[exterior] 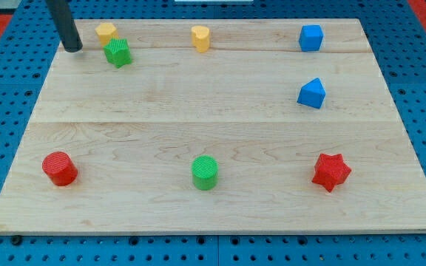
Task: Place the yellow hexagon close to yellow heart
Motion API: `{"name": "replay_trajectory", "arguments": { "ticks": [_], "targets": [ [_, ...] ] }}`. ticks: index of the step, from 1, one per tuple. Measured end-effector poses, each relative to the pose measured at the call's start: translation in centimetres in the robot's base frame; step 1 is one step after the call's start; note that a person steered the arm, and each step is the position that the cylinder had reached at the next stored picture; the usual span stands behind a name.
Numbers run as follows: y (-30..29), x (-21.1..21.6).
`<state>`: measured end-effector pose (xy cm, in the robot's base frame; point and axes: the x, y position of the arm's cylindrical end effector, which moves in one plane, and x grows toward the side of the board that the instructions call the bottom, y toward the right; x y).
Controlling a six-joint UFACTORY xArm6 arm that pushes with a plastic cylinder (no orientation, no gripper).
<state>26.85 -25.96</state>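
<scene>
Top left of board: small yellow plastic hexagon block (106,31), likely light, rigid, slippery; push its left face. Rod's tip (73,49) just left, apart; no fingers, nothing held. Yellow heart block (200,37) rightward.

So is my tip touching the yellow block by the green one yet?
Apart. The camera view shows bare wood between my tip and the yellow block; the tip sits to that block's left, also clear of the green block.

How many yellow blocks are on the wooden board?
2. One yellow block sits at the view's top left, just above the green block, with my tip to its left. The other yellow block sits at the top middle. Nothing seems hidden.
</scene>
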Motion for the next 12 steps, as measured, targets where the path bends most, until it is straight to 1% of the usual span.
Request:
{"name": "replay_trajectory", "arguments": {
  "ticks": [1,2,3,4,5,6,7,8,9,10,11,12],
  "targets": [
    [8.2,-2.9],
    [16.0,-2.7],
    [13.7,-2.1],
    [6.4,-2.3],
    [7.0,-7.7],
    [7.0,-7.7],
    [10.9,-7.7],
    [16.9,-7.5],
    [21.1,-5.4],
    [28.2,-4.4],
    [28.2,1.0],
    [28.4,2.1]
  ]
}}
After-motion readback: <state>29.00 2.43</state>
